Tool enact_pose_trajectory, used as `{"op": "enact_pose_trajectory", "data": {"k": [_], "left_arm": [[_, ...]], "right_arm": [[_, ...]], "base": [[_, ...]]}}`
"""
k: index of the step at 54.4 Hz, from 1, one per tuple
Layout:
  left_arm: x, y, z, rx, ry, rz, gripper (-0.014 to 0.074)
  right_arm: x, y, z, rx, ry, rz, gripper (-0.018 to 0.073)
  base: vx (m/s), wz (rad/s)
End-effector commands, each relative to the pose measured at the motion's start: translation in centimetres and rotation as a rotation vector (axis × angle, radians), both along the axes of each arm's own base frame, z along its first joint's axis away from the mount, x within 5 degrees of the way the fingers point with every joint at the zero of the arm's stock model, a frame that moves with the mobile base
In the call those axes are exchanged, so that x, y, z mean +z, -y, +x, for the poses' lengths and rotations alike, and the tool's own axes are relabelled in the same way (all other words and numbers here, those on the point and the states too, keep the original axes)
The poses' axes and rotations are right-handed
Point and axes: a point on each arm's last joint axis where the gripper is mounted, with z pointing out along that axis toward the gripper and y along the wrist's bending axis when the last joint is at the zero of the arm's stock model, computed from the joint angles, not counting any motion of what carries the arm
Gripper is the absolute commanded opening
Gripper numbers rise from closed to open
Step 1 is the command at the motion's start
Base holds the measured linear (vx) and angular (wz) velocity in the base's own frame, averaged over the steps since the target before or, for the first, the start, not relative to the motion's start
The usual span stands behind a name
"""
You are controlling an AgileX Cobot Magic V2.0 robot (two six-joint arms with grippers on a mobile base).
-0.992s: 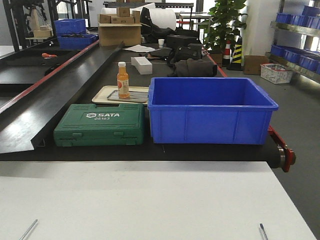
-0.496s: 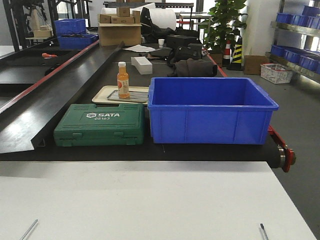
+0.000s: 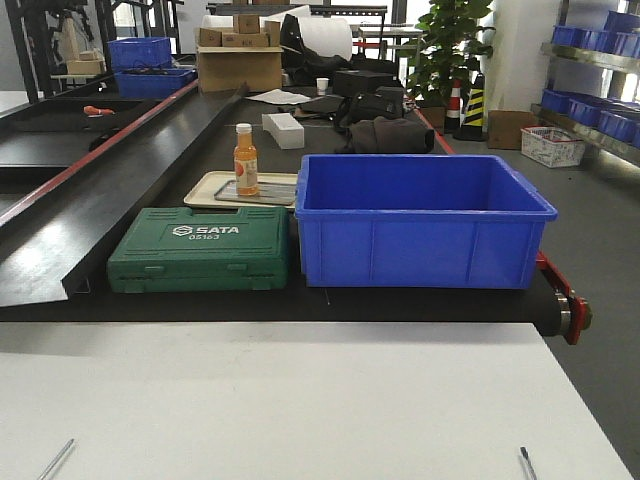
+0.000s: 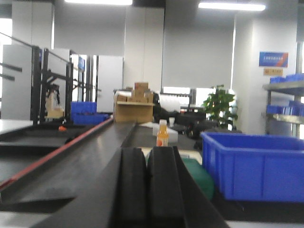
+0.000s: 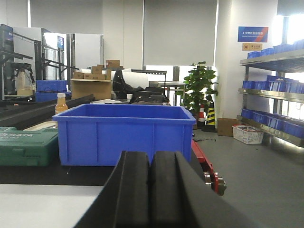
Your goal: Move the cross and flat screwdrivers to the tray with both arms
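Spreading across the foreground, the white worktop (image 3: 300,400) borders a black belt carrying a blue bin (image 3: 420,225) and a green case (image 3: 200,250). Behind the case lies the cream tray (image 3: 275,190). The left claw (image 4: 146,185) and right claw (image 5: 151,190) are both pressed together, empty. Only the shaft tips of the left screwdriver (image 3: 57,459) and right screwdriver (image 3: 525,462) show, well apart on the worktop's near edge.

A white desk (image 3: 300,400) fronts a long black conveyor (image 3: 200,150). Grey floor (image 3: 600,250) runs right to metal shelving (image 5: 270,61) holding blue bins (image 5: 259,85). Behind are pale walls (image 5: 180,28), ceiling strip lights (image 4: 231,6), a potted plant (image 5: 197,88) and stacked cardboard boxes (image 3: 240,55).
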Motion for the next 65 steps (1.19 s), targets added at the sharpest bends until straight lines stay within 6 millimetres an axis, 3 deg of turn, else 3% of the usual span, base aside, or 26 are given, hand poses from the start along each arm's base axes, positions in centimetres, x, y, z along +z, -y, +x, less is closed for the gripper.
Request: {"op": "enact_pose_trajectory", "data": {"k": [1, 6, 10, 22, 33, 41, 49, 57, 65], "left_arm": [[3.5, 0.0, -0.9, 0.002, 0.1, -0.008, 0.0037], [5.1, 0.0, -0.4, 0.001, 0.067, -0.004, 0.0068], [5.5, 0.0, 0.6, 0.013, 0.015, 0.03, 0.0101], [4.0, 0.0, 4.5, 0.038, -0.201, 0.158, 0.0296], [2.5, 0.0, 7.0, 0.025, -0.352, 0.161, 0.0456], [1.3, 0.0, 8.4, 0.013, -0.459, 0.138, 0.0466], [0.3, 0.1, 10.8, -0.014, -0.713, 0.115, 0.0474], [1.7, 0.1, 14.8, -0.019, -0.835, 0.053, 0.0474], [2.7, -1.2, 19.9, 0.027, -1.001, -0.015, 0.0474]], "right_arm": [[4.4, 0.0, 0.1, -0.008, 0.046, -0.005, -0.0006], [6.4, 0.1, 1.1, -0.012, -0.015, -0.003, -0.0002], [6.9, 0.2, 2.3, -0.014, -0.079, -0.001, 0.0006], [5.3, 0.3, 6.1, -0.014, -0.272, 0.003, 0.0127], [3.4, 0.3, 8.8, -0.014, -0.419, 0.008, 0.0353], [1.9, 0.4, 10.4, -0.014, -0.522, 0.019, 0.0466], [0.9, 0.4, 11.4, -0.014, -0.586, 0.018, 0.0475], [0.2, 0.4, 11.8, -0.015, -0.632, 0.019, 0.0475], [-0.1, 0.4, 11.8, -0.016, -0.657, 0.019, 0.0475]], "base": [[0.0, 0.0], [0.0, 0.0], [0.0, 0.0], [0.0, 0.0], [0.0, 0.0], [0.0, 0.0], [0.0, 0.0], [0.0, 0.0], [0.0, 0.0]]}}
